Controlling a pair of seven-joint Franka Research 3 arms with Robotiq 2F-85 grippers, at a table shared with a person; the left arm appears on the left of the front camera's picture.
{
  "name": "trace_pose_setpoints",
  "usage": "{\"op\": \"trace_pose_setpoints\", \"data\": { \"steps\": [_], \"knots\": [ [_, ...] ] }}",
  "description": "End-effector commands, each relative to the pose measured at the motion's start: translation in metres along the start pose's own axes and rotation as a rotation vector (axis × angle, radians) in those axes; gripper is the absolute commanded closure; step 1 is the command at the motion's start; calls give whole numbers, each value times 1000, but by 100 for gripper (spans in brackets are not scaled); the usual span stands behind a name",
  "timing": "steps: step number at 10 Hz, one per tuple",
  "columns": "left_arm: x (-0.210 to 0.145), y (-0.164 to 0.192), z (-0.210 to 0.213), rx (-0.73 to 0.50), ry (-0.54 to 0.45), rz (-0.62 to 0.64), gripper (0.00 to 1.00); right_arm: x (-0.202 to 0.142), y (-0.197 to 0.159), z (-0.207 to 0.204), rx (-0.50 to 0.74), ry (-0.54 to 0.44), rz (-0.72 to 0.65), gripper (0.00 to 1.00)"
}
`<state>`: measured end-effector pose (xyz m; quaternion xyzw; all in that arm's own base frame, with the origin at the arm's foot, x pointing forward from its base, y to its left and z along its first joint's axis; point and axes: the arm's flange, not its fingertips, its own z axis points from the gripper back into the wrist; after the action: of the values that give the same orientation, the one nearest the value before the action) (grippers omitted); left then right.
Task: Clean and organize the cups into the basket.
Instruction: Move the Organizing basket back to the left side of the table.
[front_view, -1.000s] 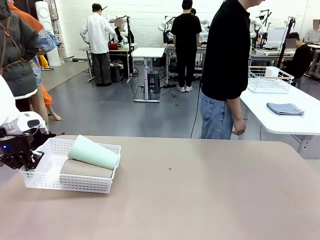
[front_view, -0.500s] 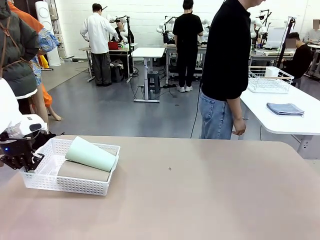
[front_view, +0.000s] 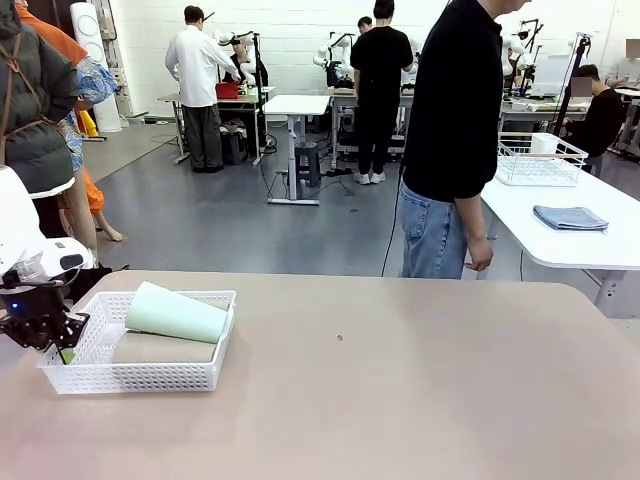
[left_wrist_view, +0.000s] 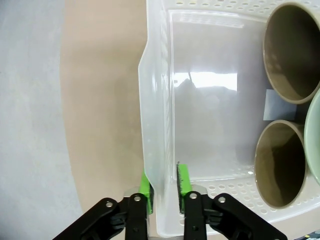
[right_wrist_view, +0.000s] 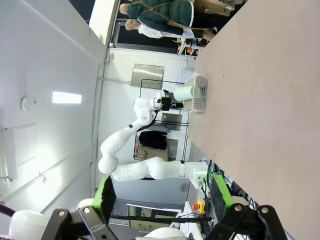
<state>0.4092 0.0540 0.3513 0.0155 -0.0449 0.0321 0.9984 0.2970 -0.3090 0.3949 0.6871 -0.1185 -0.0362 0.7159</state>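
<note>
The white lattice basket (front_view: 150, 378) sits at the table's far left. A pale mint cup (front_view: 175, 313) lies across the top of it, over a tan-brown cup (front_view: 160, 348). My left gripper (front_view: 58, 342) stands at the basket's left end. In the left wrist view the left gripper (left_wrist_view: 164, 182) straddles the basket (left_wrist_view: 210, 100) wall, green pads close on either side with a thin gap. That view looks into two tan cup mouths (left_wrist_view: 292, 50) (left_wrist_view: 280, 162), with the mint cup's rim (left_wrist_view: 314, 140) at the edge. My right gripper (right_wrist_view: 162, 200) is open, high above the table.
A person in a black shirt and jeans (front_view: 450, 150) stands at the far edge, hands down. A second white table (front_view: 560, 235) at the right holds a wire-rack basket (front_view: 540, 160) and a folded blue cloth (front_view: 570, 217).
The basket with its cups slid left and toward the near edge, together with my left gripper. The left jaws have eased apart slightly on the wall. The right arm stayed still.
</note>
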Motion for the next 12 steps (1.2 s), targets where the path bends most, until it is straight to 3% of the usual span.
{"op": "trace_pose_setpoints", "data": {
  "steps": [1, 2, 3, 5, 12],
  "knots": [
    [3, 3, 7, 0, -29, 17, 0, -1, 0, 1, 1, -2, -2, 0],
    [3, 4, 8, 4, -32, 19, 0, -1, 0, 1, 1, -2, -2, 0],
    [3, 3, 9, 6, -33, 22, 17, -1, 0, 1, 1, -2, -2, 0],
    [2, 4, 10, 8, -34, 20, 0, -1, 0, 1, 1, -2, -2, 0],
    [6, 2, 15, 21, -44, 14, 0, -1, 0, 1, 1, -2, -2, 0]
  ]
}}
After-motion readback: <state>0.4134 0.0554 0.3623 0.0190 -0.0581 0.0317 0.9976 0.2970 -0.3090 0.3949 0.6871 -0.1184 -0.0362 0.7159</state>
